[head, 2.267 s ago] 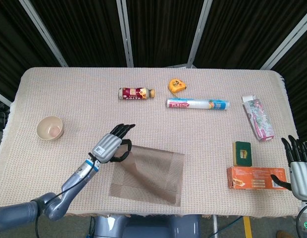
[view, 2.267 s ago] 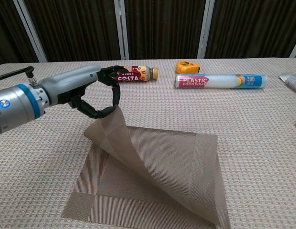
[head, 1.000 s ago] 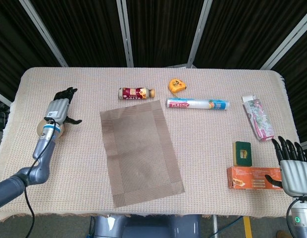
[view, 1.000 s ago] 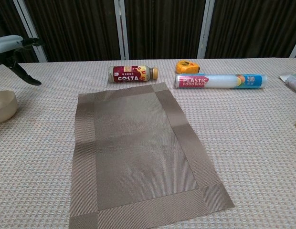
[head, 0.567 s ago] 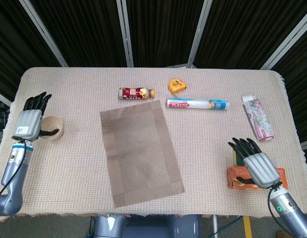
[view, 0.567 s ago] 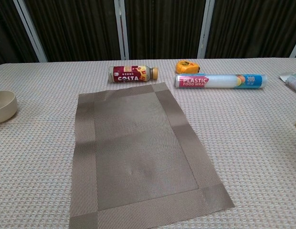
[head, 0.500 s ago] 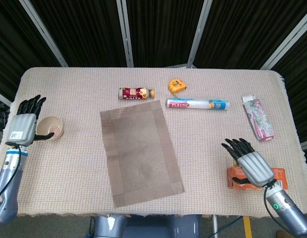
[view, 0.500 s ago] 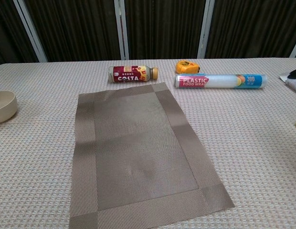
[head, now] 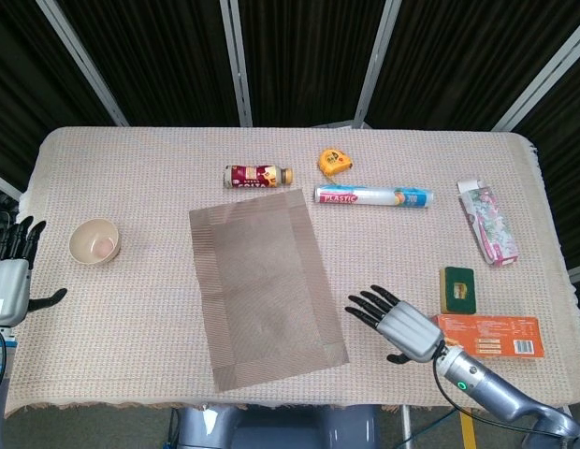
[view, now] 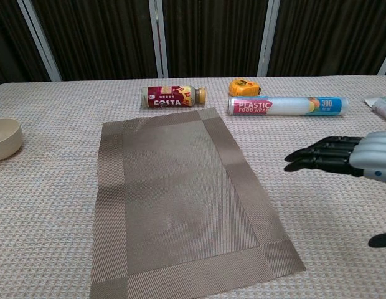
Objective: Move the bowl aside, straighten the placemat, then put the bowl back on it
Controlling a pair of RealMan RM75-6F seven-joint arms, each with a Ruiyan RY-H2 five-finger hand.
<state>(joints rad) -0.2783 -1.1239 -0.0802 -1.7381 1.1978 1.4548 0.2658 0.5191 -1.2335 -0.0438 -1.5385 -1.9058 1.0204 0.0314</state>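
The placemat is a matt brown weave. The table wears coarse, nubbly beige cloth. The bowl looks smooth and matt; the wrap roll is glossy plastic.

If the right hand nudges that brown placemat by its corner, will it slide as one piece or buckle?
The placemat looks thin and woven, lying flat on the textured tablecloth, so it is probably floppy and may buckle rather than slide whole. The right hand, fingers spread near its lower right corner, would likely do better pressing flat and dragging.

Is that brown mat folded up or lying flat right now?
Flat and spread out. The placemat shows all four corners and its full border on the table, with no raised or folded part in either view.
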